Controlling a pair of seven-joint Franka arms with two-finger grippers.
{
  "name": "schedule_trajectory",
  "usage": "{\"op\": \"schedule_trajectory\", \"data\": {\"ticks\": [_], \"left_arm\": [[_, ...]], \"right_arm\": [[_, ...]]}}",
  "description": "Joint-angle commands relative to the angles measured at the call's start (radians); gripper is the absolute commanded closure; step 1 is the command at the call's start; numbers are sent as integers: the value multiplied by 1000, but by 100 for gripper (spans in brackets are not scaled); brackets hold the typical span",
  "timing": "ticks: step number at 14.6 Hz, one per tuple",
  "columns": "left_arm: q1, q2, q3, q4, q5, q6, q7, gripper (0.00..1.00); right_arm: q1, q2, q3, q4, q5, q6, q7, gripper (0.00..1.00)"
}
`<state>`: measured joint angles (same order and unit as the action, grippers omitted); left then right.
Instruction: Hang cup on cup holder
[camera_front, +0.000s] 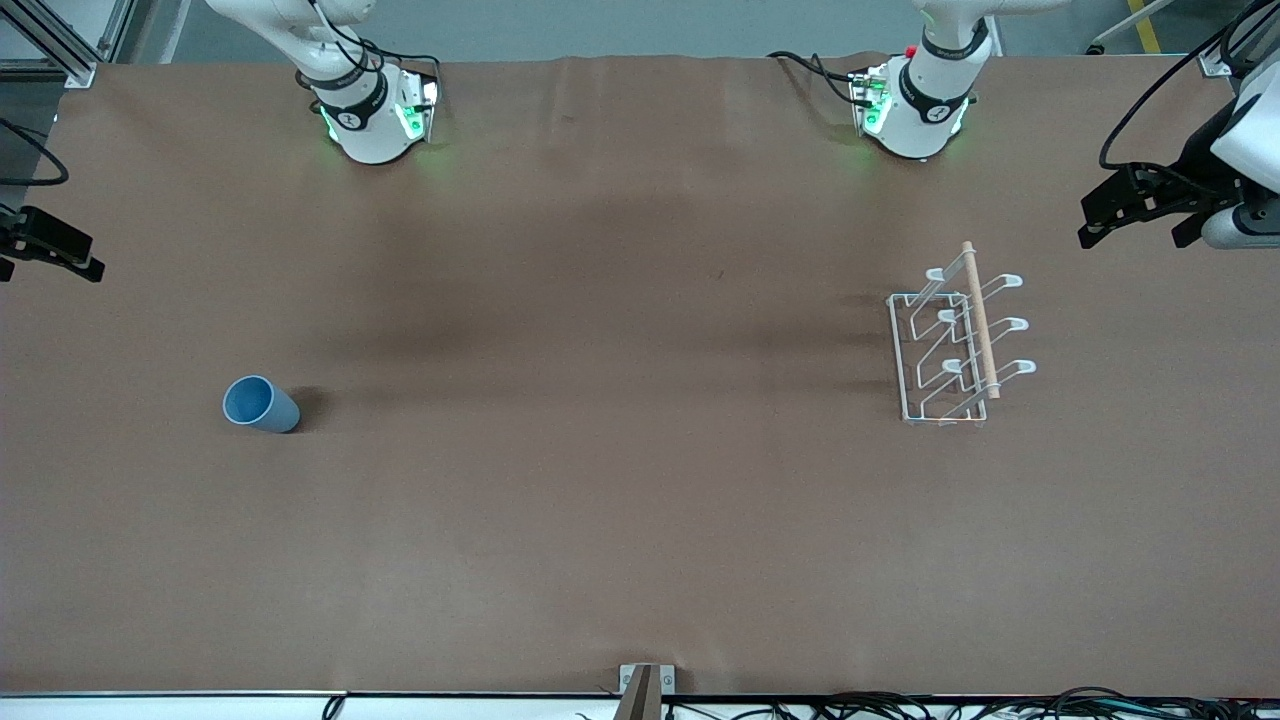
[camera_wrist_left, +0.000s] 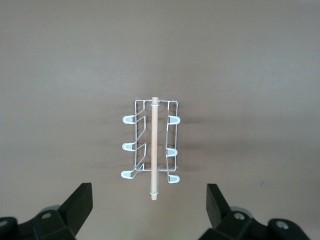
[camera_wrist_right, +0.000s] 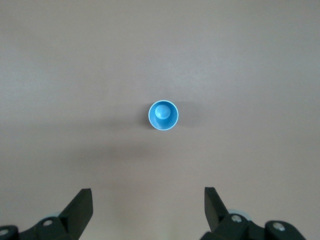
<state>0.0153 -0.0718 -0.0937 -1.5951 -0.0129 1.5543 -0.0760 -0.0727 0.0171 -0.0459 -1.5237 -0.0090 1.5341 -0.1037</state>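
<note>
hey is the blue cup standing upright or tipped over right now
Upright, mouth up. The right wrist view looks straight down into the cup: round rim with its inner bottom centred. The front view shows its open mouth too.

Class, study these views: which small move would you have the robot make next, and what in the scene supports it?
Probably lower the right gripper, open and empty, straight down around the cup, which stands upright, mouth up, on the table at the right arm's end. The cup holder carries nothing, and the left gripper waits open above it.

light-blue cup (camera_front: 260, 404) upright at right arm's end, white wire cup holder (camera_front: 950, 345) standing at left arm's end
</note>
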Motion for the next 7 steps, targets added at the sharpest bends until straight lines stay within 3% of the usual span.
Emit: {"op": "schedule_trajectory", "data": {"ticks": [1, 4, 7], "left_arm": [[-3, 13, -3, 32, 21, -22, 5, 0], [-2, 15, -3, 37, 21, -22, 5, 0], [0, 23, -3, 41, 21, -22, 5, 0]], "right_arm": [[-16, -19, 20, -32, -19, 11, 19, 1], [-21, 21, 18, -70, -16, 61, 18, 2], [-53, 32, 15, -231, -12, 231, 16, 2]]}}
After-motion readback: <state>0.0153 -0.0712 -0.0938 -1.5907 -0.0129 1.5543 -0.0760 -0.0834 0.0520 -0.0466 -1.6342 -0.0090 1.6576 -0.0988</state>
